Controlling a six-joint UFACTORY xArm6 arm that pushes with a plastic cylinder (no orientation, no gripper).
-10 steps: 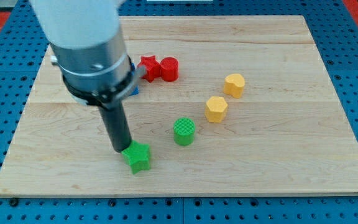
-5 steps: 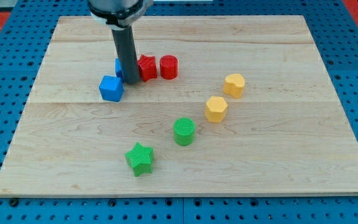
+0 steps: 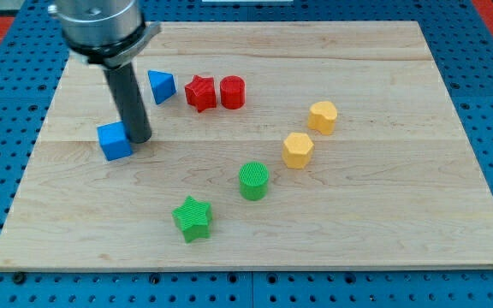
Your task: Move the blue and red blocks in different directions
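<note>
My tip (image 3: 140,138) rests on the board against the right side of the blue cube (image 3: 115,141), at the view's left. A blue triangular block (image 3: 160,85) lies above and to the right of the tip, apart from it. A red star block (image 3: 200,92) and a red cylinder (image 3: 232,91) sit side by side to the right of the blue triangle, touching or nearly so. The rod rises from the tip to the arm's grey body at the view's top left.
A green star (image 3: 193,217) and a green cylinder (image 3: 253,180) lie lower in the middle. Two yellow blocks (image 3: 298,150) (image 3: 322,115) sit at the right. The wooden board (image 3: 383,222) lies on a blue pegboard.
The tip went from the green star up to the blue blocks, then moved left and down, pushing the blue cube leftwards away from the blue triangle. The red blocks have not moved.
</note>
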